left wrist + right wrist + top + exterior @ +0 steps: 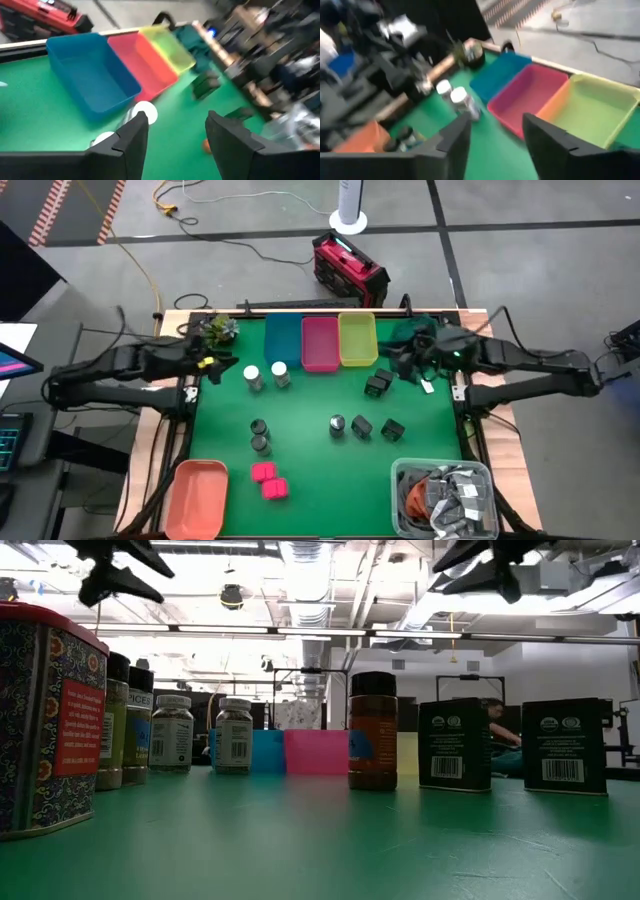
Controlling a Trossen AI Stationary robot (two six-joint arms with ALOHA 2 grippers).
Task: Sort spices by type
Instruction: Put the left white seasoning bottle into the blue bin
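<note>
The green worktop (310, 470) fills the middle of the high view, and nothing on it looks sorted into a bin yet. Along its upper edge sit three empty bins side by side, a blue bin (283, 340), a pink bin (319, 343) and a yellow bin (357, 340), probably lined up there as one destination per kind; an orange tray (197, 495) lies at the lower left and a clear tub of grey packets (445, 498) at the lower right. The spices are still loose in small clusters by kind: two white-capped jars (266, 376) just below the blue bin, two dark-capped jars (259, 436) left of centre, black boxes (377, 408) strung from centre right down toward the middle with one more dark-capped jar (337, 425) beside them, and two pink blocks (268, 480) near the orange tray. The left claw (213, 364) hangs at the upper left, close to the white-capped jars, released and holding nothing, as its wrist view shows bare fingers (131, 142) over the worktop. The right claw (410, 365) hangs at the upper right, beside the yellow bin and above the black boxes, likewise spread and empty.
</note>
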